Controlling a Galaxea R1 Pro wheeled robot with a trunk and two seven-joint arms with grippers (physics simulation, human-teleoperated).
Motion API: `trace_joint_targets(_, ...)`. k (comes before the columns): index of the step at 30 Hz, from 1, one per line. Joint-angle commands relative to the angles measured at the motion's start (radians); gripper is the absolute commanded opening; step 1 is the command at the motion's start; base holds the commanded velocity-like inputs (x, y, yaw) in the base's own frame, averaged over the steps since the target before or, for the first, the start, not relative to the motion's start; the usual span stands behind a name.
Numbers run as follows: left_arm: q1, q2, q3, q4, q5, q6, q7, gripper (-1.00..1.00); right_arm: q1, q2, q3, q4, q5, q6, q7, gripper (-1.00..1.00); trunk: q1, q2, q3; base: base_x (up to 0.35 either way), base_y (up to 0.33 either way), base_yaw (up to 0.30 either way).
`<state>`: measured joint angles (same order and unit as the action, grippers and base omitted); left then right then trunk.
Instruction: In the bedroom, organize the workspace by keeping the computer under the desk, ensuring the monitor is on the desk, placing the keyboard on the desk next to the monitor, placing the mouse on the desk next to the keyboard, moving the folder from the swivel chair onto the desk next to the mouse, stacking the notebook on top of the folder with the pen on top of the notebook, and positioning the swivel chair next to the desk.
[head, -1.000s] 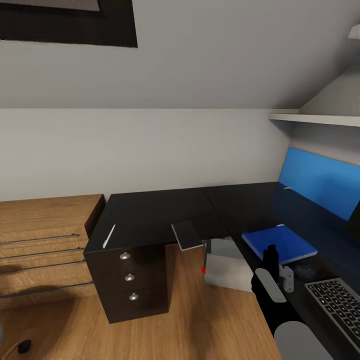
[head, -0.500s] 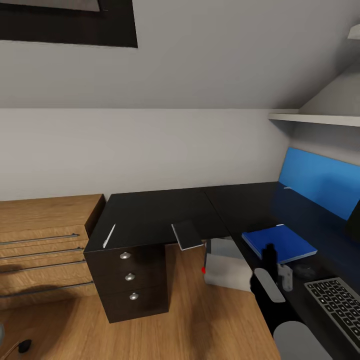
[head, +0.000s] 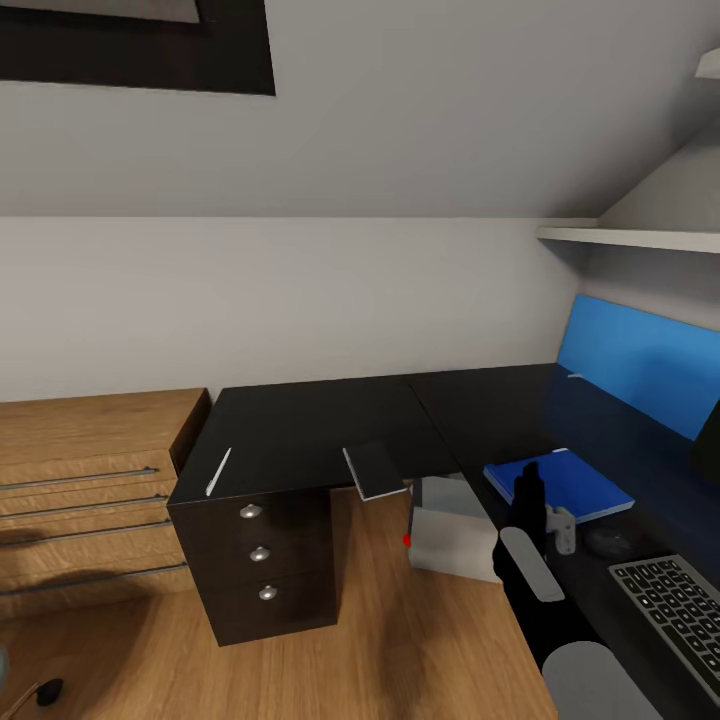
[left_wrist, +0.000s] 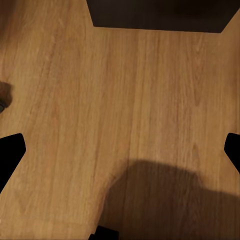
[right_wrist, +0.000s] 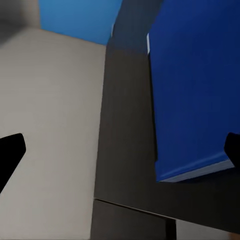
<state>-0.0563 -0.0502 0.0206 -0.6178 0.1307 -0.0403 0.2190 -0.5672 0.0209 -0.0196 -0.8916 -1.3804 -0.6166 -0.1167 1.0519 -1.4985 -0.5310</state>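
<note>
Risk we see: notebook (head: 372, 470) overhangs the worktop (head: 300, 430) edge and may slip; right gripper (head: 545, 500) seems wide open, empty.

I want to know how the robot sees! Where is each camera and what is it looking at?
Head view: up on the head, facing the desk corner; the right arm shows, over the folder.
Left wrist view: by the left fingers, facing the wood floor.
Right wrist view: by the right fingers, facing the folder.
Head and right wrist views share the folder.
</note>
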Motion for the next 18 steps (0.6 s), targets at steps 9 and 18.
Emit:
trace_joint_targets(9,0.0,0.0,0.001,0.001,0.012,-0.004,0.002,1.0,0.0,0.014,0.02,0.001,-0.005,0.005,-0.008,1.0,0.0,-0.001,0.0,0.0,0.0,0.024)
trace_joint_targets(18,0.0,0.0,0.001,0.001,0.012,-0.004,0.002,1.0,0.002,0.062,0.18,0.004,-0.008,0.007,-0.012,1.0,0.0,-0.001,0.007,0.0,0.0,0.191)
